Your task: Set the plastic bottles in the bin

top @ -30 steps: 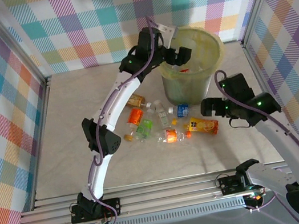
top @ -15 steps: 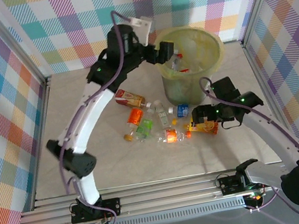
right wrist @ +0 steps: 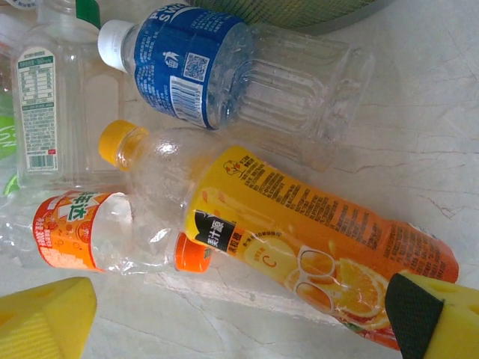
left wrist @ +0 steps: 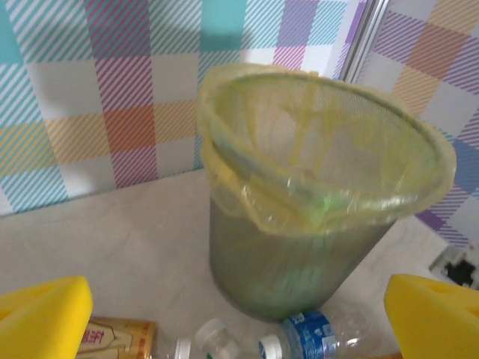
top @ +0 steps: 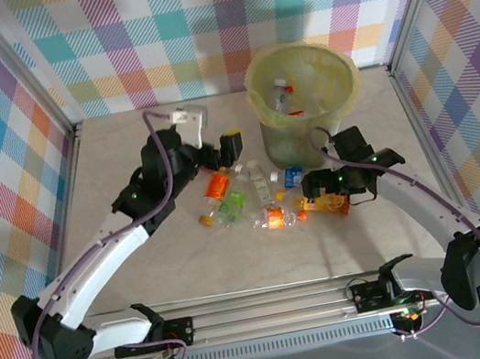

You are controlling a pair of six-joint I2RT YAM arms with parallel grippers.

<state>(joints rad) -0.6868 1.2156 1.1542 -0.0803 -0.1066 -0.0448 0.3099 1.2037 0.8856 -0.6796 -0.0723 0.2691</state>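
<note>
Pickup is beginning: right gripper [right wrist: 241, 315] and left gripper [left wrist: 238, 318] are gaping empty; right is needing lowering around mid-frame orange bottle [right wrist: 299, 224].

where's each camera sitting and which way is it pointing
Top external: above and behind the arms, looking down on the table, bin and plastic bottles; both arms show.
Left wrist: on the left end effector, facing across to the bin; yellow fingertips at the lower corners.
Right wrist: on the right end effector, looking down close at an orange-label bottle; yellow fingertips at the lower corners.
Shared: the blue-label bottle lies in both wrist views.
</note>
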